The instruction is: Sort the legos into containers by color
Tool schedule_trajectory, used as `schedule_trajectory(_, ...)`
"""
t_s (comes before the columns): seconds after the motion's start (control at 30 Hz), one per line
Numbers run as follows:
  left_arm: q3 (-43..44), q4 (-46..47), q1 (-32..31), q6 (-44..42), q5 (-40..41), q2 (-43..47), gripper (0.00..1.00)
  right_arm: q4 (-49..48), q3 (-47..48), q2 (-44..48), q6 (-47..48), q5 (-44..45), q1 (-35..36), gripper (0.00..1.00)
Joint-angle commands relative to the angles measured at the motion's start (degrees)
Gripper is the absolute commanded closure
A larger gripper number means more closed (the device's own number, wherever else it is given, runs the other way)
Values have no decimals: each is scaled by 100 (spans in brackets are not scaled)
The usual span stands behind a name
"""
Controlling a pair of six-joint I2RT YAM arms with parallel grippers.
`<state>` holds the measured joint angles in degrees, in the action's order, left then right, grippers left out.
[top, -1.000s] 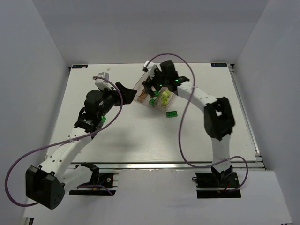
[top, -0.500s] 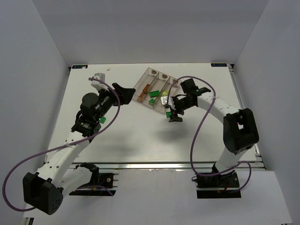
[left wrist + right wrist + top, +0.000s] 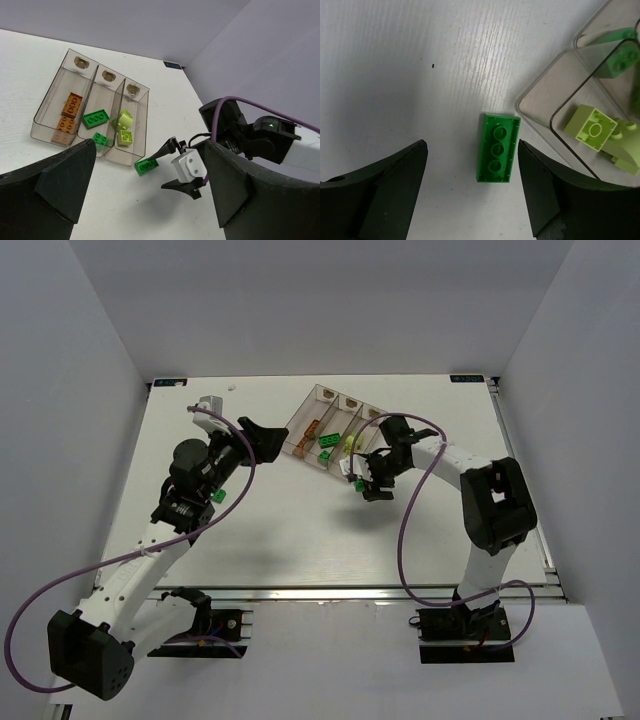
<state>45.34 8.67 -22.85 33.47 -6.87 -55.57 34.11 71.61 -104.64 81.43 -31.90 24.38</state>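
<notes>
1. The right tool [image 3: 472,150] is hovering straight over a loose green brick [image 3: 497,148]. Its jaws are spread to either side and touching nothing, apparently lining up to pinch across the brick's narrow width.
2. That brick is lying flat, studs down, on the table [image 3: 300,540]. It is sitting just beside the near end of the tray [image 3: 47,97] of three clear bins, outside all of them.
3. The bins are holding sorted pieces: orange bricks [image 3: 70,107] at one side, green bricks [image 3: 96,118] in the middle, and yellow-green bricks [image 3: 125,120] in the bin nearest the loose brick.
4. The left tool [image 3: 268,438] is waiting on the tray's far side with jaws spread wide and holding nothing, likely so as not to crowd the other arm.
5. The yellow-green bin's corner is standing close to the brick, leaving the jaw on that side little room.
</notes>
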Motion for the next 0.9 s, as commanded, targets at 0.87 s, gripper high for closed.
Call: schedule_trajectory(0.87, -87, 162, 9, -16, -104, 82, 2, 236, 1153, -1155, -277, 483, -258, 32)
